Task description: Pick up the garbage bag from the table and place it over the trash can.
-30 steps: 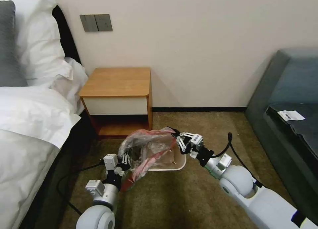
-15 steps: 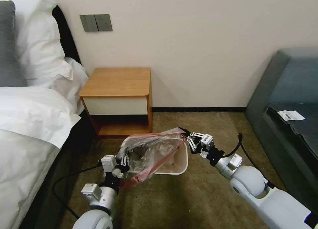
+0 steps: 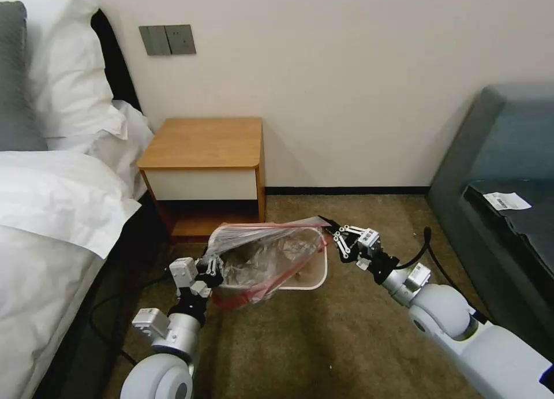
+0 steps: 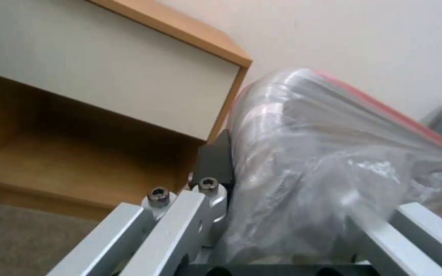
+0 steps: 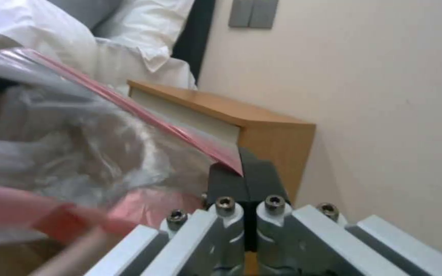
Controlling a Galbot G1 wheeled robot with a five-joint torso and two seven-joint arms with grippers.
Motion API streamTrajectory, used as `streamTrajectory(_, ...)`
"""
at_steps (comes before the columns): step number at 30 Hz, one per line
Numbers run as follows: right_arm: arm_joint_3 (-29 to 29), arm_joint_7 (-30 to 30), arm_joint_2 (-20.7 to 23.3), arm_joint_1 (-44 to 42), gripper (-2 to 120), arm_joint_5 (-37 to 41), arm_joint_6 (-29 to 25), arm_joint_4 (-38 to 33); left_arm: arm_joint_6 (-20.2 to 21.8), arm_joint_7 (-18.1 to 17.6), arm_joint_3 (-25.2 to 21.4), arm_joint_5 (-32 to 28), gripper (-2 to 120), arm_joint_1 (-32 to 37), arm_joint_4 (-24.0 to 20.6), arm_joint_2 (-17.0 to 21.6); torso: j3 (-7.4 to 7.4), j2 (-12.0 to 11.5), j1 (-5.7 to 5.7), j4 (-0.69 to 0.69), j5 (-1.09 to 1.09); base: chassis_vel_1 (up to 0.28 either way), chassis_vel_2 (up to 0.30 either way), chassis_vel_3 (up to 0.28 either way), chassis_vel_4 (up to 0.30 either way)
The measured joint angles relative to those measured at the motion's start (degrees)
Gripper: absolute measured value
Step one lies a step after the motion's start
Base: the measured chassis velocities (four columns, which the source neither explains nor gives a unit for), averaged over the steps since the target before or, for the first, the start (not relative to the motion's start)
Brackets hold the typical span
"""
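- Left gripper (image 3: 212,267), left of the bin (image 3: 314,279), jaws clenched on the bag (image 3: 262,257).
- Bag spread over the bin's mouth, in front of the table (image 3: 205,142).
- Right gripper (image 3: 332,230): wrist view shows its jaws pinching the red rim.

This is a bedroom. A bed (image 3: 52,214) with white sheets and big pillows (image 3: 63,81) stands by the wall. A small wooden nightstand (image 3: 203,150) sits beside it. Brown carpet (image 3: 323,341) covers the floor, and light switches (image 3: 167,39) are on the wall.
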State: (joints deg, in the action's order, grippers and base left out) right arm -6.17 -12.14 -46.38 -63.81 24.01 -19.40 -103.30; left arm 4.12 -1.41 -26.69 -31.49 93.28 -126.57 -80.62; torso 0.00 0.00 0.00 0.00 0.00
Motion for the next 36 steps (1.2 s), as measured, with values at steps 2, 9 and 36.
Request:
streamTrajectory(2,0.0,0.0,-0.3,0.4,0,0.0,0.0,0.8,0.4,-0.2,0.0,-1.0,11,0.0,-0.6,0.0,0.00,0.0,0.00,0.00,0.00,0.000,0.000,0.000,0.000)
streamTrajectory(9,0.1,0.2,-2.3,1.9,0,0.0,0.0,4.2,1.3,-0.9,-0.1,-3.6,11,0.2,-2.1,0.1,0.00,0.0,0.00,0.00,0.00,0.000,0.000,0.000,0.000)
streamTrajectory(36,-0.6,3.4,-6.0,-5.5,0,-2.2,-0.6,-2.6,-1.8,-4.4,-0.3,-7.9,11,-7.5,3.4,-1.4,0.00,0.0,0.00,0.00,0.00,0.000,0.000,0.000,0.000)
